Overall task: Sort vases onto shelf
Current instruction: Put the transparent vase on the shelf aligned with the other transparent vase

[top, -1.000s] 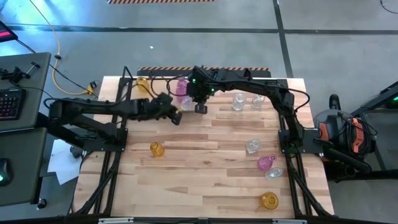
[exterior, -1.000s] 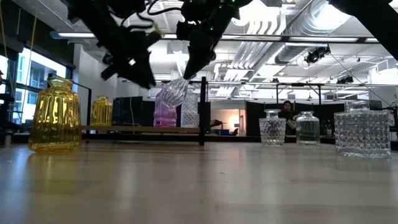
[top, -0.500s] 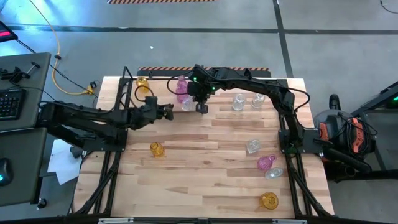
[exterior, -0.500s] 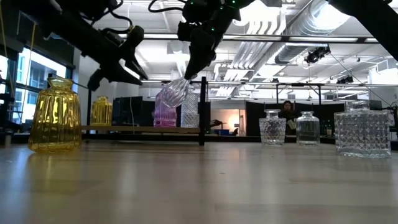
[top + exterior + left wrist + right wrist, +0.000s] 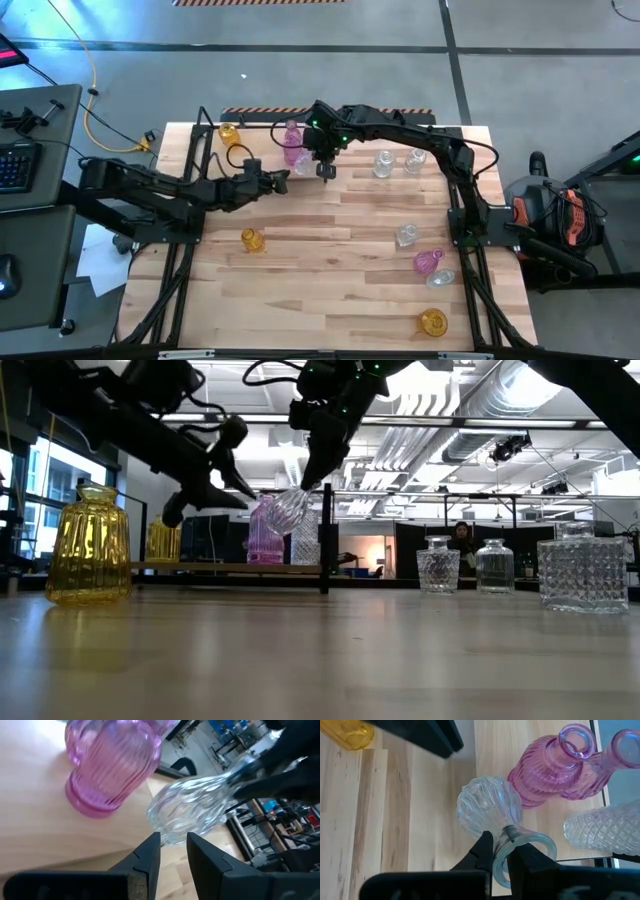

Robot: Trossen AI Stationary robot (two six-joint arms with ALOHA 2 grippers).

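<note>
Right wrist view: right gripper clamps clear vase by its rim; left gripper part-open, empty; no writing legible.

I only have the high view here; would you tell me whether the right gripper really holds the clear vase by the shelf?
Observer: Yes. The right wrist view shows the right gripper shut on the rim of the clear vase.
Operator: Thank you. Is it standing on the shelf?
Observer: No. In the low view it hangs tilted above the board of the shelf, beside a pink vase.
Operator: And is the left gripper holding anything?
Observer: No. The left wrist view shows the left gripper empty, its jaws apart, aimed at the clear vase.
</note>
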